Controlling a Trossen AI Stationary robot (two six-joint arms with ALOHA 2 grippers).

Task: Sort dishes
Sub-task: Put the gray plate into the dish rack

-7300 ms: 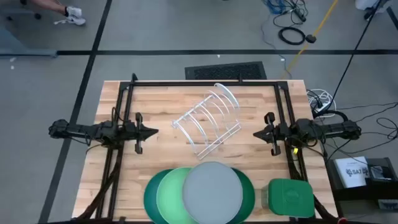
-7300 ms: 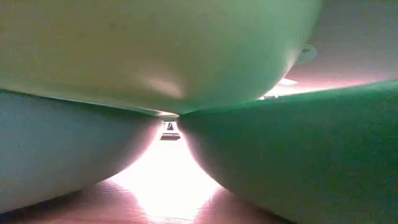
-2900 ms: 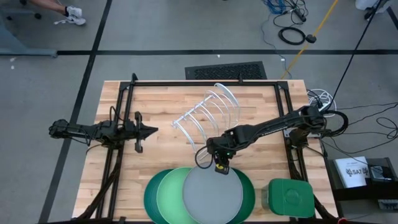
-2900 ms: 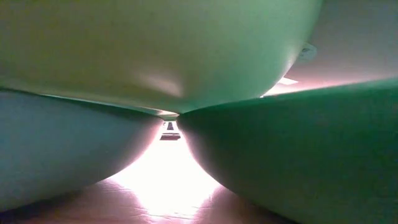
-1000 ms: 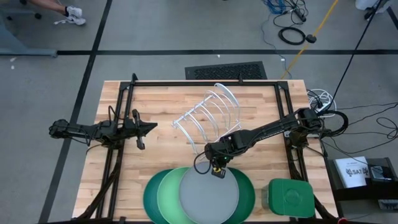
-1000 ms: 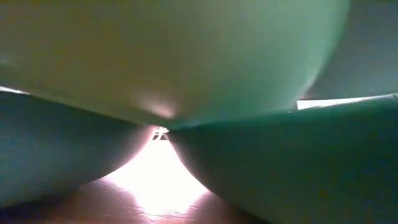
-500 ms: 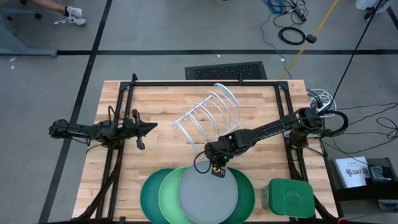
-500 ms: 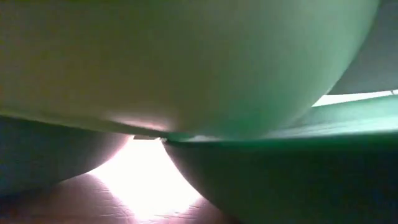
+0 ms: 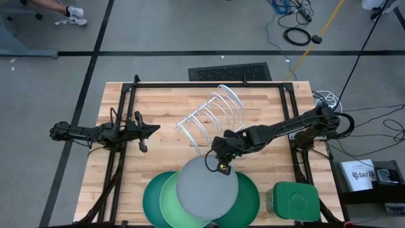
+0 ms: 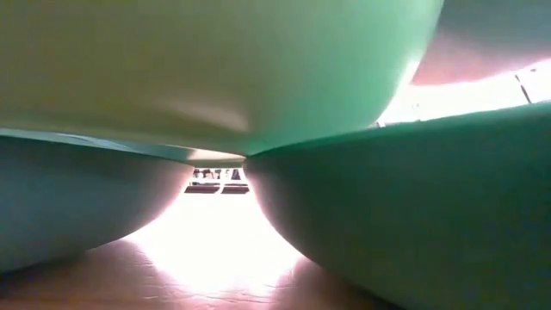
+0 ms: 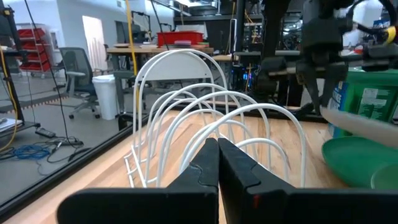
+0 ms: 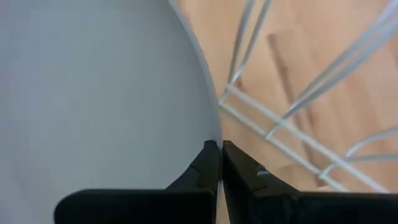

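The grey plate (image 9: 206, 188) lies on top of the overlapping stack at the table's near edge: teal plate (image 9: 150, 201), light green plate (image 9: 168, 204), dark green plate (image 9: 250, 200). My right gripper (image 9: 221, 166) is shut on the grey plate's far rim, just near the white wire rack (image 9: 212, 120). My left gripper (image 9: 149, 131) is shut and empty at the table's left, pointing at the rack (image 11: 211, 124). The low view shows the undersides of the light green (image 10: 215, 69), teal (image 10: 69, 207) and dark green (image 10: 413, 215) plates. My right gripper pinches the grey plate's rim (image 12: 210, 132) at its far right edge between its two fingers. The fingers come from the far right, slanting down. That edge (image 11: 364, 126) is raised above the dark green plate (image 11: 354, 162), so the plate is tilted.
A green square lidded container (image 9: 294, 201) stands at the near right corner. The wire rack stands mid-table, right beside the held rim (image 12: 280, 124). Bare wood lies between my left gripper and the rack.
My right gripper has come down and across from the table's right to the grey plate's rim. The plate has lifted at that edge and shifted toward the table's left over the stack. The teal plate beneath has shifted slightly left.
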